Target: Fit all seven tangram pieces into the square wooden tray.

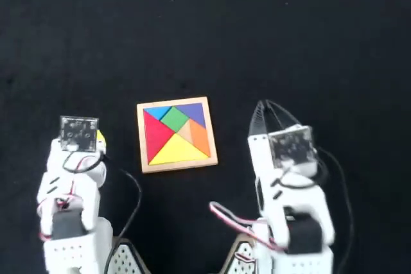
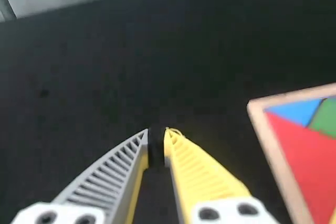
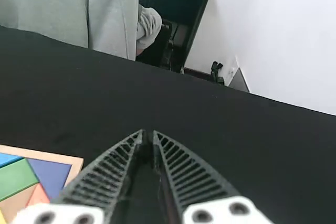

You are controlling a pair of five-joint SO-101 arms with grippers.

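Square wooden tray (image 1: 140, 140) near the middle of the black desk (image 1: 289, 49), lying flat and packed edge to edge with tangram pieces (image 1: 173, 151) in red, yellow, green, light blue, violet, orange and tan. Just beside its left edge, left claw (image 2: 156, 142), tips pressed together on nothing. Off its right side, slightly farther, right claw (image 3: 148, 141), likewise closed and empty.

L pincer (image 2: 156, 144) tips together | R pincer (image 3: 147, 139) same | both raised above desk, nr own bases
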